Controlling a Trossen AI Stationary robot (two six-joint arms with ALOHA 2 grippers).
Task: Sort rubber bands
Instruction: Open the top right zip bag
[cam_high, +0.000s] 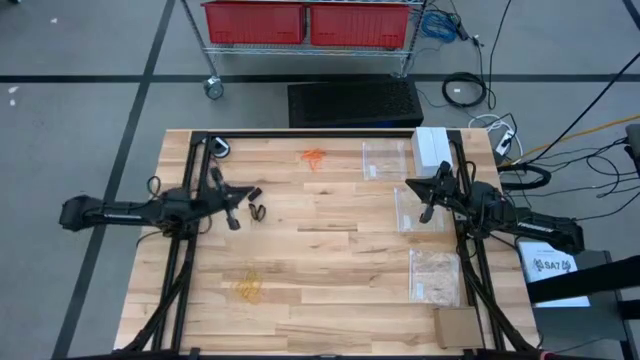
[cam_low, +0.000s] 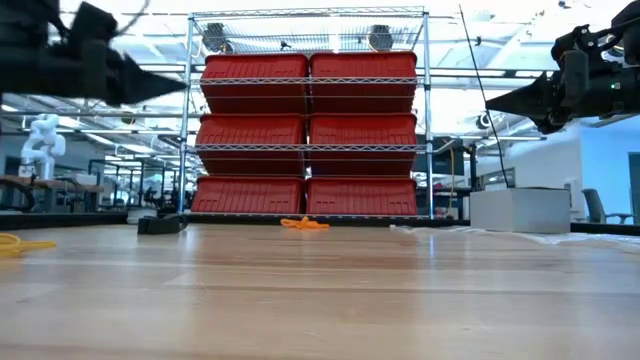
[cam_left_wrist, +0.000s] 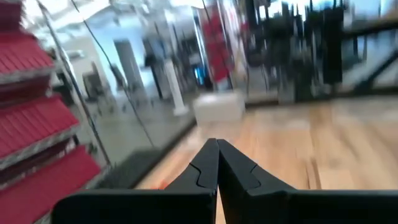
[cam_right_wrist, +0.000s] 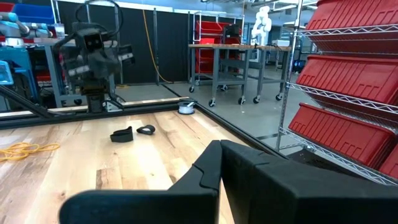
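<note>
Left gripper and right gripper, jaws closed and empty, above the wooden table; orange rubber bands, black rubber bands and yellow rubber bands lie well apart.

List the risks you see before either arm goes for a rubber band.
1. The black rubber bands lie right beside the left gripper, which is shut; coming down like that, it could push them aside rather than pick them up.
2. The clear plastic bags sit under the right gripper, also shut; a low sweep might drag one.
3. The pale yellow rubber bands barely stand out from the wood, so a grasp may miss.
</note>
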